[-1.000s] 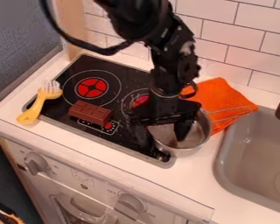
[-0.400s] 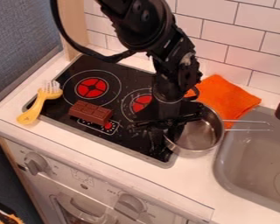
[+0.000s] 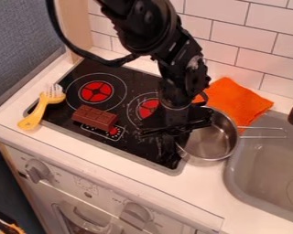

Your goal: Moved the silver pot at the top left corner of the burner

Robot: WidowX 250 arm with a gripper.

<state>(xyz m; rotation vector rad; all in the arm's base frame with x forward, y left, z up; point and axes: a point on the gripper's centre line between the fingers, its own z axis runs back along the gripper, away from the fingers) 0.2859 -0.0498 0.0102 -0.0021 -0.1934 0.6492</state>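
In the camera view, your pot (image 3: 208, 144) is sitting by the burner's (image 3: 135, 150) right edge, its handle (image 3: 262, 132) extending over the sink (image 3: 264, 170). Your pincer (image 3: 172, 154) is hanging at the pot's left side, its state, open or closed, escaping me. You're seemingly facing the whole carry to the top left corner.

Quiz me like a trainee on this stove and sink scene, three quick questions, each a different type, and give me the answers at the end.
1. True or false: the chocolate bar lies on the black stovetop.
2. Multiple choice: the wire handle of the silver pot extends over which thing? A) the yellow fork; B) the sink; C) the oven knob.
3. Fill in the blank: the cloth behind the pot is ____.

Key: 1 true; 2 B; 3 orange.
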